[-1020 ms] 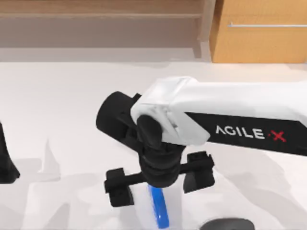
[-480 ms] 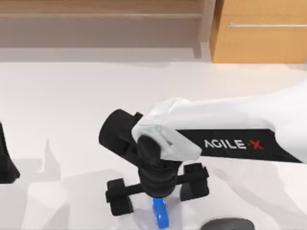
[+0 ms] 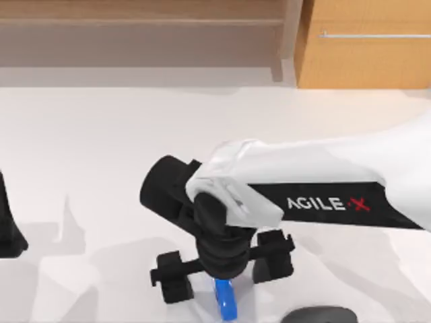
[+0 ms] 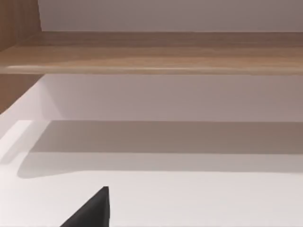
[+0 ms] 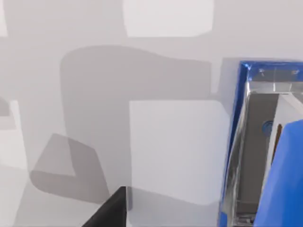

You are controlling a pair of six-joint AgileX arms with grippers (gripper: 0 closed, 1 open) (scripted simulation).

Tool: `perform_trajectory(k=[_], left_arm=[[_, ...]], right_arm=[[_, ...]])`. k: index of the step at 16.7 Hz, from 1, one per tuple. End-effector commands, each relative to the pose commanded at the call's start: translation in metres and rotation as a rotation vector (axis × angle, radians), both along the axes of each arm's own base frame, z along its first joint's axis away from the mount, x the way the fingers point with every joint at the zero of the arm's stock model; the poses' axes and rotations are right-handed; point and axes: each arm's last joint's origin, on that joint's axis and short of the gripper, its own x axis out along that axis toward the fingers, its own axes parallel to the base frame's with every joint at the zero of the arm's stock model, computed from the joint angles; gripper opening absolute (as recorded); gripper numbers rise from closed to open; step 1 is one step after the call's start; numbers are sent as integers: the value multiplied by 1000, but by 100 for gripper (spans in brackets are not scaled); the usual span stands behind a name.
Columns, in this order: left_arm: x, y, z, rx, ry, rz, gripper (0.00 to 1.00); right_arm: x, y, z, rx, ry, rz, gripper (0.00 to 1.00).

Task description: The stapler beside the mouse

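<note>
The bright-blue stapler (image 3: pixel 226 301) lies on the white table (image 3: pixel 101 148) near the front edge. Its far end is hidden under my right wrist. My right gripper (image 3: pixel 223 270) hangs directly over it, open, with one black finger on each side of the bar and not touching it. In the right wrist view the stapler (image 5: pixel 255 156) shows its blue shell and metal inside, beside one dark fingertip (image 5: pixel 112 212). The dark mouse (image 3: pixel 319 315) peeks in at the front edge, to the right of the stapler. My left arm (image 3: pixel 8 232) is parked at the left edge.
A wooden cabinet (image 3: pixel 367 47) stands behind the table at the back right. A low wooden shelf (image 3: pixel 135 23) runs along the back. The left wrist view looks across bare table (image 4: pixel 189 198) toward that shelf (image 4: pixel 151 56).
My right arm has come down over the stapler, so its fingers now sit lower on either side of the blue bar and less of the bar shows. The left arm stayed still.
</note>
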Motion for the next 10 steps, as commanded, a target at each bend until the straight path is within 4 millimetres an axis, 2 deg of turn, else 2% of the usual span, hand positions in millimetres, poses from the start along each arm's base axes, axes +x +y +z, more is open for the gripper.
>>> perform_trajectory(k=[9,10], left_arm=[[0,0,0,0,0,0,100],[0,0,0,0,0,0,100]], right_arm=[[0,0,0,0,0,0,2],[0,0,0,0,0,0,0]])
